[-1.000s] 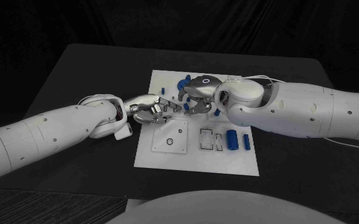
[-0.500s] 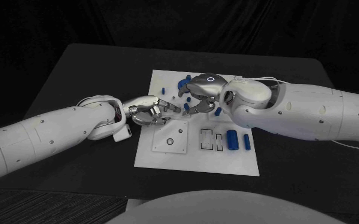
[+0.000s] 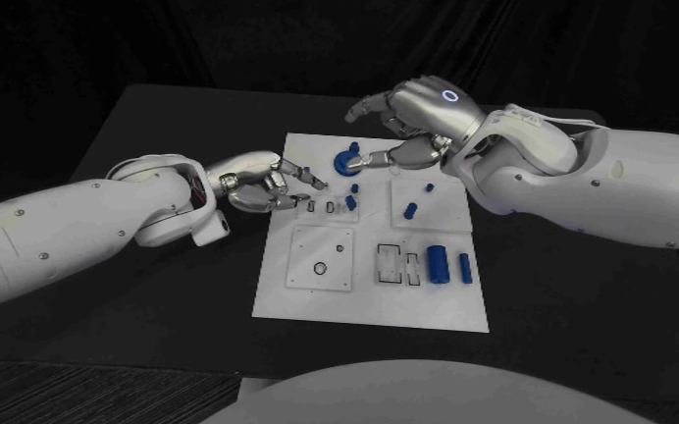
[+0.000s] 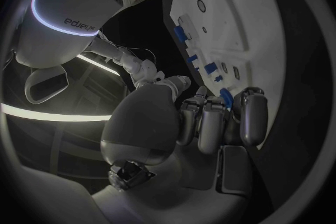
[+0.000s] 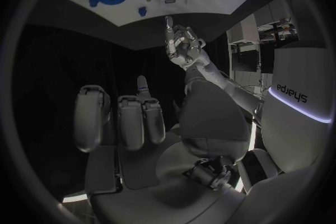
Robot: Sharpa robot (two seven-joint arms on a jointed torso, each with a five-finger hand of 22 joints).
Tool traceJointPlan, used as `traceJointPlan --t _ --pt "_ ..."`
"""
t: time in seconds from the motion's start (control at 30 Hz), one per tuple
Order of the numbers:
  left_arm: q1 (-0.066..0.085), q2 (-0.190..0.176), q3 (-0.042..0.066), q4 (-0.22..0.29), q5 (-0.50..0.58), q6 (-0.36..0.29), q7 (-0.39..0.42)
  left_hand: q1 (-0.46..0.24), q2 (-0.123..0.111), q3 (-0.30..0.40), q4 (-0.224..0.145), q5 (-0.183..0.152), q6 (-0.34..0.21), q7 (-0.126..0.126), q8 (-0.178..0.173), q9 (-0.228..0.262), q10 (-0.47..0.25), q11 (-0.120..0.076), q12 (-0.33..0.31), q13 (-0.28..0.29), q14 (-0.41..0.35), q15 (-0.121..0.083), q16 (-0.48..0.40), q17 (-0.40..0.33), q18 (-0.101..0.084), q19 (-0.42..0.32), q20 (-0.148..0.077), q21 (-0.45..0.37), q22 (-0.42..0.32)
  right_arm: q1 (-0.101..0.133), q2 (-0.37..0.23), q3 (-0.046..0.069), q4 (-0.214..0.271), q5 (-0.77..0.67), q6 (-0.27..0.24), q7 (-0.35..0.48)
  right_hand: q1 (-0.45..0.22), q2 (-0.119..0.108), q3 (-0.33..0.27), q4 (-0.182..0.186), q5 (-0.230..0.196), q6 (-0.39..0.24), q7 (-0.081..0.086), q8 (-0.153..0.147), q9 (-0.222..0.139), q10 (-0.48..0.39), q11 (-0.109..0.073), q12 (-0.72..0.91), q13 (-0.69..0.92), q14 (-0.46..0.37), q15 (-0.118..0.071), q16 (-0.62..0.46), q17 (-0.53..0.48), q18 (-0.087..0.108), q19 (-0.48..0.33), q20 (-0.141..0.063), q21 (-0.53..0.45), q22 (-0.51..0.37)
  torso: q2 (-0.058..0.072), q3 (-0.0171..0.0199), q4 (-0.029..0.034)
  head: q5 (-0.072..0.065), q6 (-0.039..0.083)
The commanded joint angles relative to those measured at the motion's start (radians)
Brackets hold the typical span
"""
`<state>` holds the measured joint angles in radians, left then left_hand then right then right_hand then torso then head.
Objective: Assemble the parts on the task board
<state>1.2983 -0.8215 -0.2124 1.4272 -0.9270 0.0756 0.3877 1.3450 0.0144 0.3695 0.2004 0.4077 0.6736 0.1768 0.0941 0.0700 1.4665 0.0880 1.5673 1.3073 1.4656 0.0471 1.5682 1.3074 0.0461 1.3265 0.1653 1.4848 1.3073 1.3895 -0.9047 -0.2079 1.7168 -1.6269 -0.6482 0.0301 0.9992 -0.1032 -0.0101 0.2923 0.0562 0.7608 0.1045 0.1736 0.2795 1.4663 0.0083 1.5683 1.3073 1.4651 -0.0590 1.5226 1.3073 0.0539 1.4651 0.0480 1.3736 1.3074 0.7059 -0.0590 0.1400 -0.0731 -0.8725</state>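
- While both of my hands are raised off the work, I judge the assembly part done, not finished.
- Task board (image 3: 371, 301): the white plate lies in the middle of the black bench (image 3: 170, 130).
- Seated or standing, as far as I can tell: a blue round part (image 3: 345, 161) at the far end of the board, and small blue pegs (image 3: 351, 202) in the middle rows.
- Loose: a blue cylinder (image 3: 439, 264) and a slim blue pin (image 3: 466, 267) lie flat at the near right of the board, beside open rectangular slots (image 3: 390, 262). The square plate's hole (image 3: 321, 268) also looks unfilled. I take these as the remaining work.
- Left hand (image 3: 265, 186): at the board's left edge, fingers (image 4: 210, 123) curled. A blue piece shows at the fingertips in the wrist view; I cannot tell whether it is pinched or stands on the board behind.
- Right hand (image 3: 410, 125): above the far end, near the round part. Fingers (image 5: 133, 120) bent inward; the wrist view shows nothing between them.
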Motion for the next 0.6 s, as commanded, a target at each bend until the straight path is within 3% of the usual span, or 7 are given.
traceJointPlan --t 0.03,0.1,0.23,0.33,0.37,0.4,0.6 --pt "0.039 0.0 0.001 0.013 -0.001 -0.049 -0.095 -0.013 -0.001 -0.016 0.017 -0.045 0.074 0.006 0.025 0.01 0.104 0.012 0.003 0.263 0.105 0.01 0.003 0.263 0.004 0.011 0.001 -0.005 0.133 0.021 -0.033 0.001 0.006 0.126 -0.156 0.109 -0.033 0.071 0.004 0.001 -0.002 -0.01 0.004 0.0 0.0 0.104 0.002 0.003 0.263 0.093 0.002 0.005 0.197 -0.013 0.045 0.0 0.006 0.21 -0.007 0.0058 -0.0023 -0.006 0.0" --pt "0.064 0.005 0.001 0.016 -0.001 -0.049 -0.135 -0.028 -0.003 -0.045 0.044 -0.094 0.135 0.01 0.065 0.025 0.104 0.027 0.003 0.263 0.105 0.023 0.003 0.263 0.002 0.023 0.01 -0.003 0.139 0.03 -0.054 0.001 0.008 0.164 -0.169 0.118 -0.046 0.1 -0.002 0.0 0.023 0.0 0.002 0.018 0.01 0.104 0.001 0.003 0.263 0.093 0.002 0.007 0.199 -0.013 0.045 0.001 0.009 0.211 -0.013 0.0087 -0.0062 -0.005 0.0" --pt "0.099 0.029 0.001 0.023 -0.001 -0.029 -0.279 -0.057 0.01 -0.119 0.084 -0.158 0.242 -0.033 0.185 0.091 0.104 -0.005 0.003 0.263 0.105 0.005 0.003 0.263 -0.006 0.075 0.001 0.015 0.167 0.037 -0.079 0.0 0.007 0.262 -0.171 0.134 -0.042 0.144 -0.021 -0.002 0.097 0.042 -0.002 0.101 0.052 0.104 0.0 0.003 0.263 0.094 0.001 0.011 0.203 -0.015 0.045 0.001 0.022 0.212 -0.022 0.0146 -0.0152 -0.013 0.0" --pt "0.115 0.064 0.001 0.013 -0.001 0.037 -0.433 -0.231 0.06 -0.212 0.088 -0.251 0.324 -0.077 0.317 0.195 0.104 -0.04 0.003 0.263 0.105 -0.026 0.003 0.263 -0.01 0.098 -0.028 0.022 0.179 0.034 -0.086 0.0 -0.001 0.358 -0.185 0.173 -0.019 0.16 -0.043 -0.002 0.198 0.068 -0.014 0.215 0.12 0.104 -0.001 0.003 0.263 0.093 0.0 0.011 0.201 -0.014 0.041 0.002 0.022 0.211 -0.031 0.0223 -0.0246 -0.01 0.0" --pt "0.119 0.08 0.001 0.006 -0.001 0.07 -0.493 -0.284 0.073 -0.241 0.088 -0.27 0.341 -0.098 0.384 0.258 0.104 -0.06 0.003 0.263 0.105 -0.048 0.003 0.263 -0.011 0.106 -0.048 0.024 0.182 0.03 -0.088 0.0 -0.003 0.388 -0.187 0.185 0.004 0.178 -0.071 -0.003 0.216 0.018 -0.016 0.316 0.194 0.104 -0.006 0.003 0.263 0.093 0.002 0.011 0.2 -0.013 0.038 -0.002 0.022 0.21 -0.031 0.0235 -0.0258 -0.006 0.0" --pt "0.123 0.094 0.001 -0.002 -0.001 0.099 -0.542 -0.319 0.088 -0.272 0.095 -0.25 0.305 -0.12 0.466 0.362 0.104 -0.087 0.003 0.263 0.105 -0.078 0.003 0.263 -0.013 0.115 -0.077 0.024 0.185 0.027 -0.09 0.0 -0.004 0.408 -0.188 0.193 0.006 0.186 -0.078 -0.001 0.218 0.001 -0.016 0.342 0.213 0.104 -0.005 0.003 0.263 0.093 -0.001 0.01 0.199 -0.013 0.037 0.001 0.022 0.21 -0.034 0.0282 -0.0327 0.003 0.0" --pt "0.135 0.199 0.001 -0.066 -0.001 0.277 -0.787 -0.304 0.087 -0.296 0.089 -0.25 0.329 -0.141 0.52 0.483 0.104 -0.106 0.003 0.263 0.105 -0.099 0.003 0.263 -0.014 0.125 -0.101 0.021 0.187 0.004 -0.103 0.0 -0.003 0.471 -0.194 0.217 0.044 0.216 -0.131 -0.004 0.242 -0.11 -0.025 0.526 0.337 0.104 -0.008 0.003 0.263 0.091 -0.005 0.008 0.194 -0.011 0.032 -0.001 0.017 0.207 -0.044 0.0387 -0.0439 0.012 0.0"
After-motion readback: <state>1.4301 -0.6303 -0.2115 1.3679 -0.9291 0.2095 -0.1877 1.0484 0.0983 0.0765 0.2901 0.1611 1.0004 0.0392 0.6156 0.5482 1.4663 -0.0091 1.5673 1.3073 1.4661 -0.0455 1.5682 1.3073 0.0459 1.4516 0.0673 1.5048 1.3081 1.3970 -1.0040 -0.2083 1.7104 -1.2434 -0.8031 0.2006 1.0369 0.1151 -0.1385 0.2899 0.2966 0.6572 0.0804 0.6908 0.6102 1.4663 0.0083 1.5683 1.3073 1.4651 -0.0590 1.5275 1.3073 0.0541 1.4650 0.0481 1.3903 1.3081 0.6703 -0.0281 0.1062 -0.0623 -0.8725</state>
